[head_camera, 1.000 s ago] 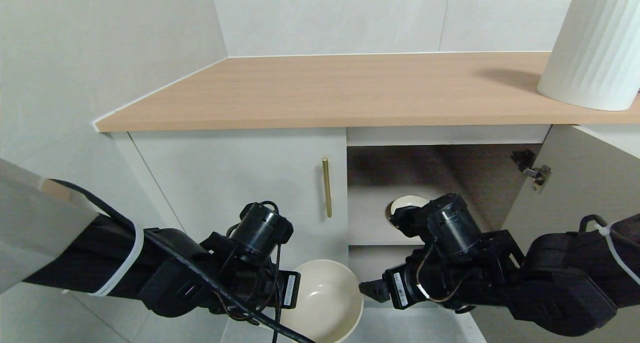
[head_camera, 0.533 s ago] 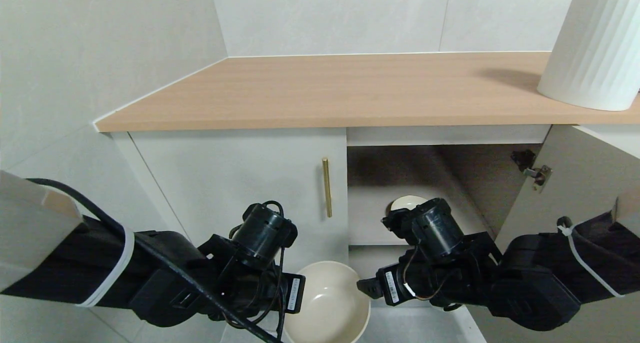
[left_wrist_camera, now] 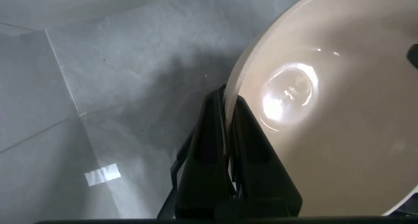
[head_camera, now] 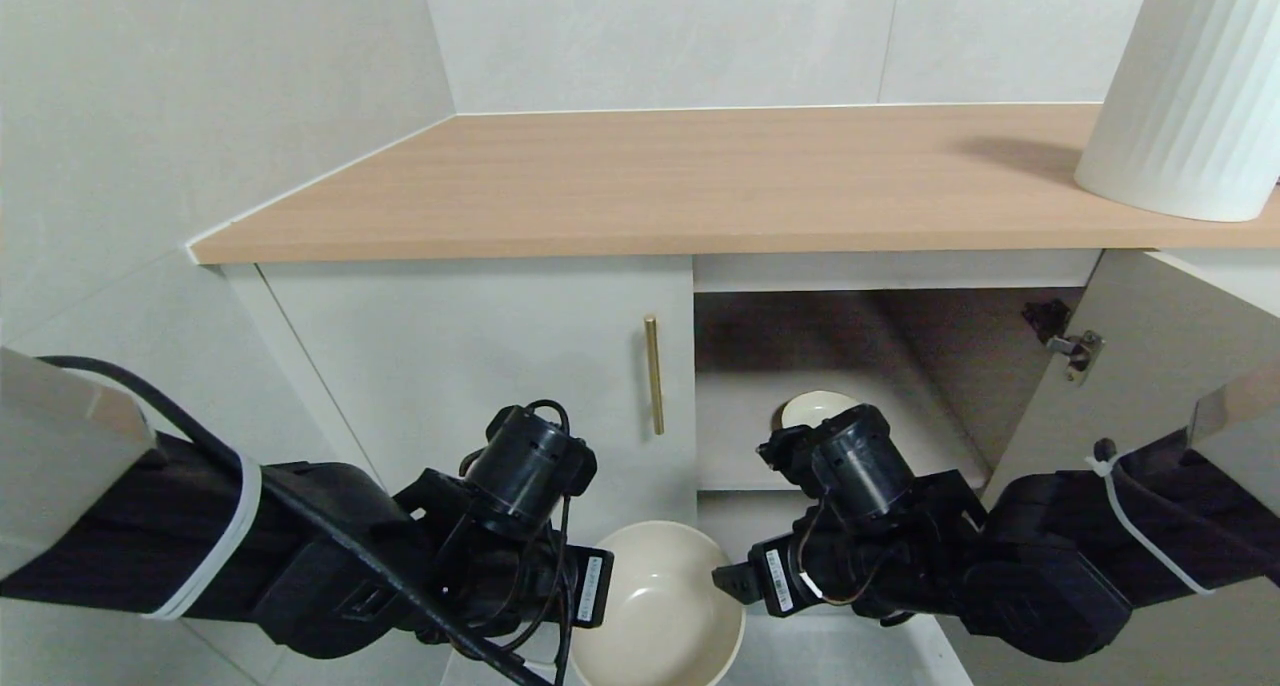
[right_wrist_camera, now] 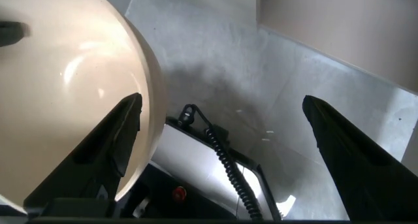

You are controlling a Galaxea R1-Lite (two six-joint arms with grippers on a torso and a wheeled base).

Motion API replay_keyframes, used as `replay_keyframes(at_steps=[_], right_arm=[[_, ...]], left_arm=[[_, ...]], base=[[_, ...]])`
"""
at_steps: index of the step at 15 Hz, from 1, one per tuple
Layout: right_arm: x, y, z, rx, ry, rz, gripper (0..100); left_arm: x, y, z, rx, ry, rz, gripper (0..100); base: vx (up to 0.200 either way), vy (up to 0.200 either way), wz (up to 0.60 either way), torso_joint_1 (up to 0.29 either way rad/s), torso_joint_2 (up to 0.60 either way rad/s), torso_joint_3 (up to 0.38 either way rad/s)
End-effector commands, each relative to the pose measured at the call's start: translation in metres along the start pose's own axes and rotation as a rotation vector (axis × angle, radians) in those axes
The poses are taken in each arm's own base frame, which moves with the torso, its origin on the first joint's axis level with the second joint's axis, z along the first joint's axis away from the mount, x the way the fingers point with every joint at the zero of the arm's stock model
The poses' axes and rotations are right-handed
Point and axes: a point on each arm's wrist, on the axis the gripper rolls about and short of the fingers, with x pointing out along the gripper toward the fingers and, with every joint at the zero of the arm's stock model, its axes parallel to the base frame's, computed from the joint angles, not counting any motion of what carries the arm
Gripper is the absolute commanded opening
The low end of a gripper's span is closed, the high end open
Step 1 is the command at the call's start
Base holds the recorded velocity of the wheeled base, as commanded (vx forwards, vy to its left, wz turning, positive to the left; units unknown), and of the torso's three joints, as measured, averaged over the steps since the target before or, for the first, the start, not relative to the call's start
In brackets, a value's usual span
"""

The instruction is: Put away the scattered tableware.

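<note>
Left wrist view has the left gripper (left_wrist_camera: 225,142) clamped on the rim of a cream bowl (left_wrist_camera: 326,113). One black finger lies against the outside of the wall and the other against the inside, with the rim pinched between them. The bowl hangs with its opening upward over the grey tiled floor (left_wrist_camera: 98,87), and its glossy inside catches a bright patch of light.

On the opposite side of the bowl is the right gripper (right_wrist_camera: 222,103). Its fingers are spread wide apart and hold nothing. One finger reaches over the rim to the inner side of the bowl's wall; whether it touches cannot be told.

From the head view, both arms hold low in front of a pale cabinet, with the bowl between them. It hangs roughly below the line where the closed left door (head_camera: 450,336) meets the open compartment. A slim brass handle (head_camera: 651,374) runs upright along that door's edge.

The right door (head_camera: 1130,366) is swung open and shows a metal hinge (head_camera: 1075,346). On the shelf inside sits a small dish (head_camera: 818,406), cream like the bowl and partly hidden behind the right arm.

Above the cabinet is a wooden tabletop (head_camera: 700,181). A white ribbed container (head_camera: 1180,86) stands at its right end.
</note>
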Motion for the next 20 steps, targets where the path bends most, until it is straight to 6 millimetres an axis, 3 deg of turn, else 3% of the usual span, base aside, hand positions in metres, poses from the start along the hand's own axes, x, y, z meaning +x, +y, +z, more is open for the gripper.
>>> replay_keyframes(at_steps=[1,3,4,16,17,20], right_arm=[[0.0018,-0.0002,-0.0011,0.0,0.006,-0.001,100],[0.0027,-0.0003,-0.0017,-0.001,0.008,-0.004,100],[0.0027,-0.0001,-0.0013,0.001,0.007,-0.002,0],[0.0036,-0.0009,-0.0016,0.0,0.008,-0.01,0],[0.0041,-0.0009,-0.0017,0.0,0.008,-0.01,0],[0.0055,-0.0011,-0.0026,0.0,0.012,-0.013,0]], left_arm=[[-0.0004,-0.0002,0.0001,0.0,-0.002,-0.001,0],[0.0005,-0.0002,-0.0002,0.0,0.001,0.0,0],[0.001,-0.0002,-0.0003,0.0,0.002,0.001,0],[0.0015,-0.0003,-0.0012,0.0,0.007,0.002,0],[0.001,-0.0003,-0.001,0.0,0.005,0.002,100],[0.0017,-0.0006,-0.0019,0.002,0.007,0.001,100]], base=[[0.0,0.0,0.0,0.0,0.0,0.0],[0.0,0.0,0.0,0.0,0.0,0.0],[0.0,0.0,0.0,0.0,0.0,0.0],[0.0,0.0,0.0,0.0,0.0,0.0],[0.0,0.0,0.0,0.0,0.0,0.0],[0.0,0.0,0.0,0.0,0.0,0.0]])
